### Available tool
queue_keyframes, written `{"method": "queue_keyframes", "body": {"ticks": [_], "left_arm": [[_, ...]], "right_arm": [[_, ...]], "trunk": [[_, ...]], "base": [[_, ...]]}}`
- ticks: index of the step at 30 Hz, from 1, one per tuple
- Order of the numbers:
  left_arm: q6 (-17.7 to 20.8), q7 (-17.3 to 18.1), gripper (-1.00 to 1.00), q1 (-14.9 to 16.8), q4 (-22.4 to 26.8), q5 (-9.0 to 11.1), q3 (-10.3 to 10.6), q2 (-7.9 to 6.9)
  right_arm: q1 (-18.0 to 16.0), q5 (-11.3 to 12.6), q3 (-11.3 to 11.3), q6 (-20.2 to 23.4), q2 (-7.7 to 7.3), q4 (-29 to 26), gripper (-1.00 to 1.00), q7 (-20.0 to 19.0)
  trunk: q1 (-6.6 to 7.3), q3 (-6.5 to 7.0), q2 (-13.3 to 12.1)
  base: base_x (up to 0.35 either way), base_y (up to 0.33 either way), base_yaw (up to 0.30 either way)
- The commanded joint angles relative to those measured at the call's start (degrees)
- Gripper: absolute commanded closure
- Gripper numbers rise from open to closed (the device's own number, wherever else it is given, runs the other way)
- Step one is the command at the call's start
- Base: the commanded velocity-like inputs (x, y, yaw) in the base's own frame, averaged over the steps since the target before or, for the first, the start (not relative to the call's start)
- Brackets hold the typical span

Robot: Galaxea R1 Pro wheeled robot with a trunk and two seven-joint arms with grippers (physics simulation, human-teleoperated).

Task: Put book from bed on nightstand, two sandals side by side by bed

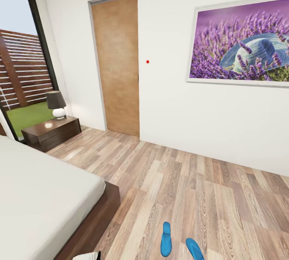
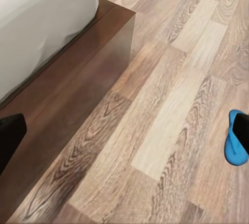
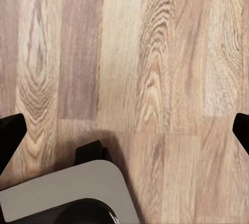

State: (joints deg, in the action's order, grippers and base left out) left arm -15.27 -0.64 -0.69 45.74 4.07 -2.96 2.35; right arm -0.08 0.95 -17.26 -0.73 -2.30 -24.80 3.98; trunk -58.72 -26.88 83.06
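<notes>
Sandals first: two bright blue flip-flops lie on the wood-plank floor (image 1: 192, 179) at the near edge of the head view, one sandal (image 1: 166, 239) lying straight, the other sandal (image 1: 194, 249) just to its right and angled, partly cut off by the frame. They are close together but not parallel, and they sit a little apart from the corner of the bed (image 1: 44, 204), whose dark frame runs along the left. The left wrist view catches one blue sole at the edge of the floor beside the bed frame; the right wrist view catches a blue tip on bare planks, above the robot's own grey base (image 3: 67, 187).

The book cannot be made out on the visible stretch of mattress. The nightstand (image 1: 51, 132) with its black-shaded lamp (image 1: 56, 104) stands far left by the window, next to the tan door (image 1: 116, 63) and well left of the lavender picture (image 1: 241, 41).

Each wrist view has dark finger tips at its two side edges, so both claws look spread wide with nothing between them.

Judging by this, the sandal step is in hand or nearly finished. The next move likely calls for straightening the angled sandal alongside its mate, or else turning to find the book.
</notes>
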Motion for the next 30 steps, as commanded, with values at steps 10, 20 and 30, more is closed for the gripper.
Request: {"method": "queue_keyframes", "body": {"ticks": [10, 20, 30], "left_arm": [[-0.11, 0.03, -1.0, -0.01, 0.05, 0.42, -0.02, 0.02], [-0.11, 0.03, -1.0, -0.01, 0.05, 0.37, -0.02, 0.02], [-0.17, 0.03, -1.0, -0.01, 0.05, 0.34, -0.02, 0.02]], "right_arm": [[-0.01, 0.19, -0.06, -0.09, -0.06, -0.01, -1.0, 0.06], [-0.01, 0.14, -0.06, -0.08, 0.03, -0.01, -1.0, 0.06], [-0.01, 0.19, -0.06, -0.11, 0.08, 0.01, -1.0, 0.06]], "trunk": [[-0.01, -0.04, 0.02], [-0.01, -0.04, 0.02], [-0.01, -0.04, 0.02]], "base": [[0.022, 0.0, -0.035], [0.08, 0.0, -0.152], [0.185, 0.0, -0.009]]}}
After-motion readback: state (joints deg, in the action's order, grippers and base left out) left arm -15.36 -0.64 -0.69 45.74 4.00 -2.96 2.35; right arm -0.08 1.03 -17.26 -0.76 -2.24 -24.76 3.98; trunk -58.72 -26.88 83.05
